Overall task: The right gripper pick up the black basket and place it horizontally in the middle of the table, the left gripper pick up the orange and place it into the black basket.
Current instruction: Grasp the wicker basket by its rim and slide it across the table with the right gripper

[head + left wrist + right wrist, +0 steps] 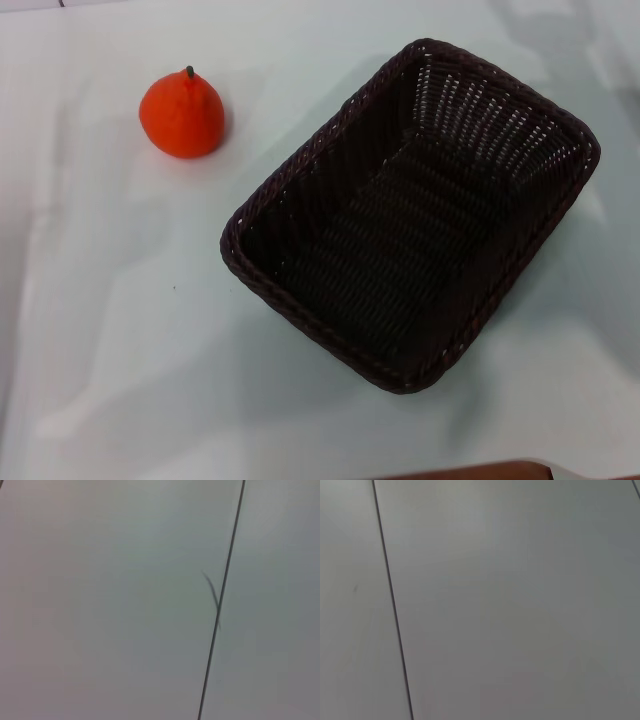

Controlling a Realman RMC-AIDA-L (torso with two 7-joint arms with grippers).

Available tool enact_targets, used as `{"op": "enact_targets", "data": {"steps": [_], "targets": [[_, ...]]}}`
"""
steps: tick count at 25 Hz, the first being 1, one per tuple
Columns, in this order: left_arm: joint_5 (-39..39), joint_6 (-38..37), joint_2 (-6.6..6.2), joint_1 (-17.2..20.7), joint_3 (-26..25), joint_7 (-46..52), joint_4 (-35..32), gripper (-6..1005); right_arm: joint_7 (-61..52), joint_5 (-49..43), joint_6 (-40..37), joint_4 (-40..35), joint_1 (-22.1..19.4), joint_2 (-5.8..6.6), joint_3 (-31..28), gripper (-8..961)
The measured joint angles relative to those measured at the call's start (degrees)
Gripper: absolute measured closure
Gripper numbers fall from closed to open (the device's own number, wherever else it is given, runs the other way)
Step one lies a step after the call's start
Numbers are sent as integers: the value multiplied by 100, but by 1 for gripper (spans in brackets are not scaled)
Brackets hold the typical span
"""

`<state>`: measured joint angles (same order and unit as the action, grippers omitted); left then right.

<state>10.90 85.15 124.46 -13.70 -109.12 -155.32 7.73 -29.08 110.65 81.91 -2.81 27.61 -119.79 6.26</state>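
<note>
The black basket (pixel 412 212) lies on the white table (pixel 120 330), right of centre in the head view, turned at a slant and empty. The orange (pixel 181 114) stands upright on the table at the far left, apart from the basket, its dark stem pointing up. Neither gripper shows in any view. The left wrist view and the right wrist view show only a plain pale surface with a thin dark seam line.
The table's brown wooden edge strip (pixel 480 470) shows at the near edge. Bare white tabletop lies between the orange and the basket and in front of both.
</note>
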Motion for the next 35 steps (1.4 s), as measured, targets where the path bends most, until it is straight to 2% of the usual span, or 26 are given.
{"op": "enact_targets", "data": {"steps": [10,14,16,20,25,28,31,35], "targets": [[0,-17,8,4,-4,1,-9,112,-33,-4,41,0,16,-3,-27,7],[-1,-17,8,10,-4,1,-8,112,-847,-302,-77,-251,-19,48,198,7],[-1,-16,8,12,-4,1,-9,113,-1622,-675,-135,-724,-59,61,454,8],[-1,-16,8,20,-4,22,-9,113,-3682,-1491,-303,-2140,-149,30,1014,8],[-1,-16,8,32,-4,26,-11,113,-6802,-3272,-385,-4258,-168,72,1794,8],[-1,-16,8,27,-4,24,-48,113,-8395,-4491,-129,-5396,-64,103,2113,8],[-1,-16,8,19,-4,24,-66,113,-9414,-5455,343,-6173,147,152,2323,7],[-1,-1,0,14,-4,30,-70,113,-10218,-6639,863,-6573,553,226,2477,7]]}}
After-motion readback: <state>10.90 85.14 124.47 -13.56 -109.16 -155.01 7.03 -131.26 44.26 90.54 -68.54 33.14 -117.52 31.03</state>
